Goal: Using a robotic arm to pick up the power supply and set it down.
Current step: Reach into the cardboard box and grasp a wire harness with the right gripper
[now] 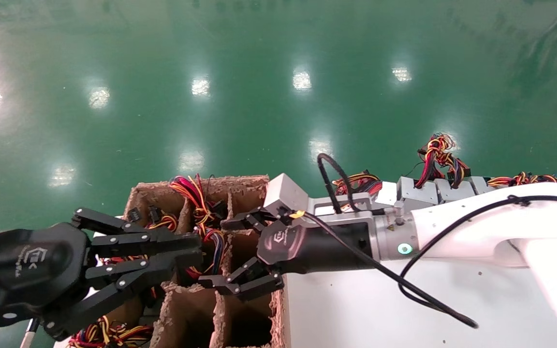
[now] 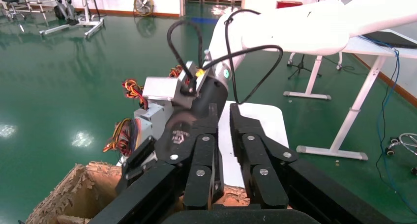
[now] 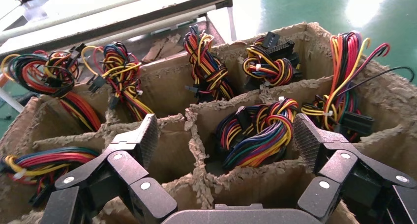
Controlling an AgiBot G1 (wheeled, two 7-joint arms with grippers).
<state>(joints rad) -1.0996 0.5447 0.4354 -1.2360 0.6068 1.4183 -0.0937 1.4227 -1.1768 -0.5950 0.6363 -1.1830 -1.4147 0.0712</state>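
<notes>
Head view: the right pincer [image 1: 240, 253], carried by the white robotic arm [image 1: 476, 232], is spread wide above a cardboard divider box [image 1: 220, 309]. Between its fingers and just beyond the fingertips lies a wire bundle of red, yellow, black and blue-purple leads [image 1: 211, 241], marking the power supply. The metal case itself is hidden down in its compartment. The left pincer [image 1: 182, 263] hangs beside the same cell from the opposite side, fingers nearly closed. Spare silver supplies [image 1: 433, 191] stand in a row on the white tabletop [image 1: 380, 309].

Left wrist view: the left pincer's fingers [image 2: 201, 175] are nearly closed, with the right wrist directly ahead. A logo on the right pincer body cannot be read.

Right wrist view: the spread fingers [image 3: 147, 135] straddle the cell holding the multicoloured bundle [image 3: 255, 135], which lies straight ahead and below. The bundle runs roughly across the pincer's opening. Judgement: the right arm is better placed, and a straight descent should reach it.
</notes>
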